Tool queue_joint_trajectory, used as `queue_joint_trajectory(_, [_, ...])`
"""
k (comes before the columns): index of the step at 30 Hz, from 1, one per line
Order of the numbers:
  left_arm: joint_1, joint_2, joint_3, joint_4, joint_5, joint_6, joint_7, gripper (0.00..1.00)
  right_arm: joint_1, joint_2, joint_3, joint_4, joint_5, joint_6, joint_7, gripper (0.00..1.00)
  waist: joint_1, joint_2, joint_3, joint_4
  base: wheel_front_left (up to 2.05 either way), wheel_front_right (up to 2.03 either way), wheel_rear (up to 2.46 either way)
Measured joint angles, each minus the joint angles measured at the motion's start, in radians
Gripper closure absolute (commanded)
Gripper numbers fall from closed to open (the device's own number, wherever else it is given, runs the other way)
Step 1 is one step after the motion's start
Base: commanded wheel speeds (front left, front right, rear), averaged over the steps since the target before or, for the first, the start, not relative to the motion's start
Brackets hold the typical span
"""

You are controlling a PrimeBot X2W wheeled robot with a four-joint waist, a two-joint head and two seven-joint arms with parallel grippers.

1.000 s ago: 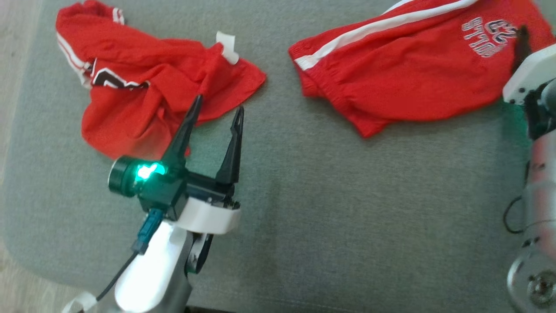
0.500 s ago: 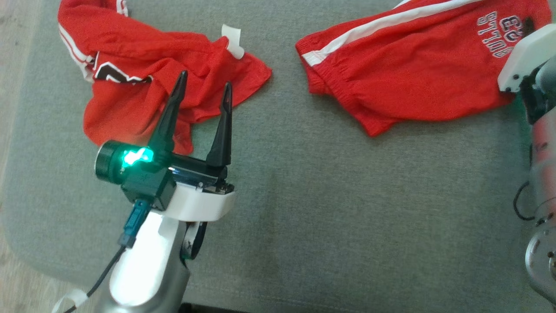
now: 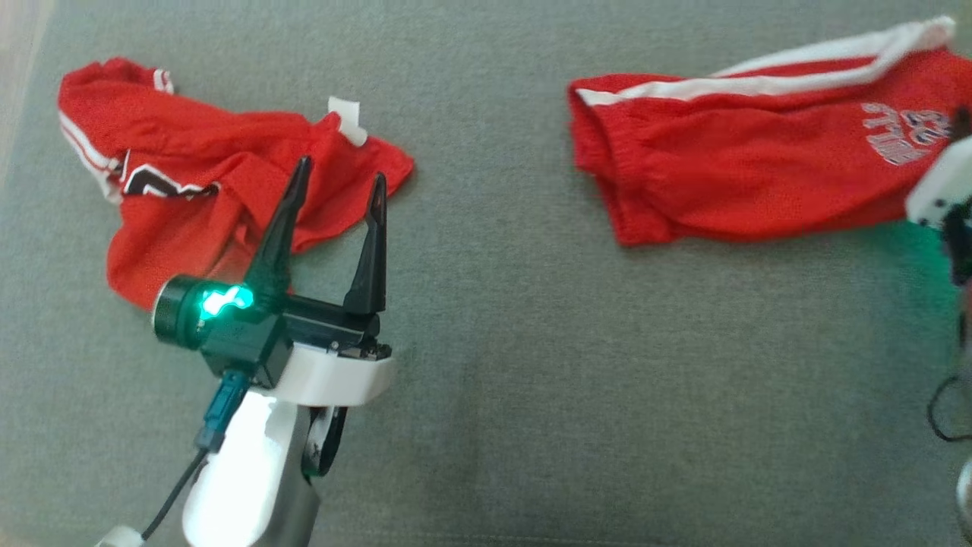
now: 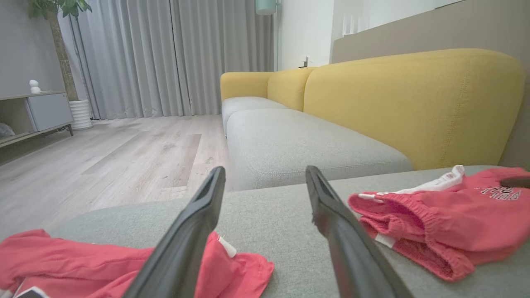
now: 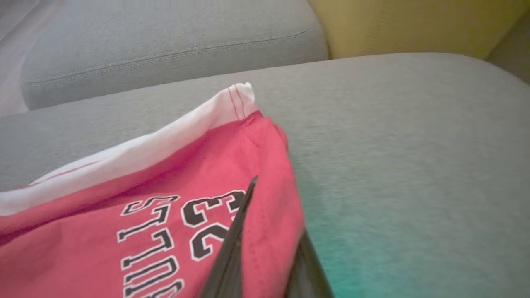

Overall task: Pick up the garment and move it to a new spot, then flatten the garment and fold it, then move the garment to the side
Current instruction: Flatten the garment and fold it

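Red shorts (image 3: pixel 729 175) lie at the right side of a grey sofa cushion (image 3: pixel 531 380), stretched out sideways with the elastic waistband toward the cushion's middle and a white stripe along the far edge. Near their right end is printed lettering that includes the number 23.

The right hand (image 3: pixel 963 121) is clenched on that right end of the red shorts. In the right wrist view, one dark finger of the right hand (image 5: pixel 258 198) lies on top of the cloth just beside the lettering, while the other runs beneath the fabric's edge, so the cloth (image 5: pixel 145 186) is pinched between them. The corner with the white band rises slightly off the cushion there.

The left hand (image 3: pixel 341 171) is released, its two fingers spread wide. In the head view it sits over the near edge of a second, crumpled red garment (image 3: pixel 213 182) on the cushion's left side, well apart from the shorts. A small white tag (image 3: pixel 345 118) sticks out of that heap. The left wrist view looks between the parted fingers of the left hand (image 4: pixel 265 169), with the crumpled garment (image 4: pixel 62 265) low on one side, the shorts (image 4: pixel 455 215) on the other, and a yellow sofa back (image 4: pixel 414 103) beyond.
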Motion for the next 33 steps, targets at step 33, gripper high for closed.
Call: queue_joint_trajectory(33, [0.167,-0.009,0.063,0.028,0.004,-0.031,0.0,0.0,0.049,0.188,0.212,0.023,0.266,0.0,-0.253,1.0,-0.0001,0.0,-0.218,0.005,0.0,0.0,0.0])
